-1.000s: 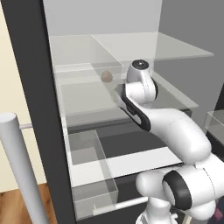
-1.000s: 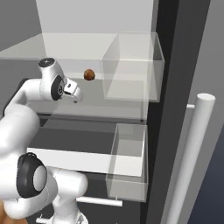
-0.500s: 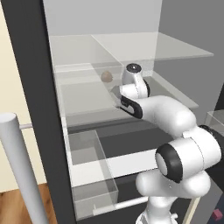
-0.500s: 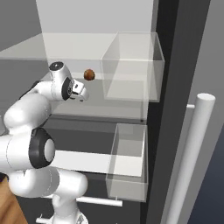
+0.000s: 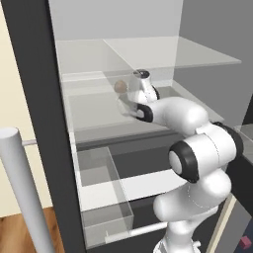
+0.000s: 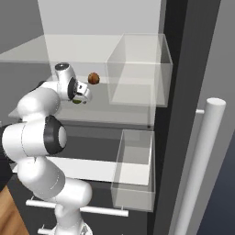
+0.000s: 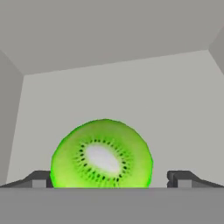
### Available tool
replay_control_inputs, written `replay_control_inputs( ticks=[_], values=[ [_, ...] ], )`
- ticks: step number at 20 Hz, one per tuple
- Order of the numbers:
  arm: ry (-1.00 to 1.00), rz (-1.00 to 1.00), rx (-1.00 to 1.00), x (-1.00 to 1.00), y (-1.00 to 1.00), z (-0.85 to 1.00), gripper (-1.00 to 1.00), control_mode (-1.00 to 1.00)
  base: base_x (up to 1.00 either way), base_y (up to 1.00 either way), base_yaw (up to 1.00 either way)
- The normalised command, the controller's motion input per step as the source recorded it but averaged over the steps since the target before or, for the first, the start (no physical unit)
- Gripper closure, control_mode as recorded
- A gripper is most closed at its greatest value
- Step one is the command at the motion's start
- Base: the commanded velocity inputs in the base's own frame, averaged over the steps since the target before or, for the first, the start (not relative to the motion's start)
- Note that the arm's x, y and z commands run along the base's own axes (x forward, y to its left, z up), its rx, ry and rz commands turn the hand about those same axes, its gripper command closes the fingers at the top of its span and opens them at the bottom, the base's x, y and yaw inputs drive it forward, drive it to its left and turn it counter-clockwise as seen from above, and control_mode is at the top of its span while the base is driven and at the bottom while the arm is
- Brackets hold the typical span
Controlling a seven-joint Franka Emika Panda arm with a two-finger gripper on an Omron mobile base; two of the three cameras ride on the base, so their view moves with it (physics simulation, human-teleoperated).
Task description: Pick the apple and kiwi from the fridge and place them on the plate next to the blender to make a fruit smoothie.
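Hand view showed the kiwi (image 7: 102,154) sitting between the spread, empty fingers (image 7: 38,179), so closing squarely across its rim seemed best.

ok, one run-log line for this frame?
phase: reaching for fruit | gripper: open, fingertips either side of green-faced cut kiwi | held: nothing | brown round ball: on clear glass fridge shelf

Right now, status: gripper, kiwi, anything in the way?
Gripper open, fingers either side of kiwi, not closed. Brown ball beside it on fridge shelf, clear of the grasp.
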Motion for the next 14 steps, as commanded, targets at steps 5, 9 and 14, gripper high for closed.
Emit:
replay_control_inputs(
  ticks=[5,9,14],
  values=[
    [0.01,0.09,0.0,0.22,0.02,-0.28,-1.0,-1.0,0.0,0.0,0.0],
    [0.0,0.08,0.0,0.0,0.0,-0.45,1.0,-1.0,0.0,0.0,0.0],
    [-0.02,0.03,-0.01,0.02,0.0,-0.23,1.0,-1.0,0.0,0.0,0.0]
  ],
)
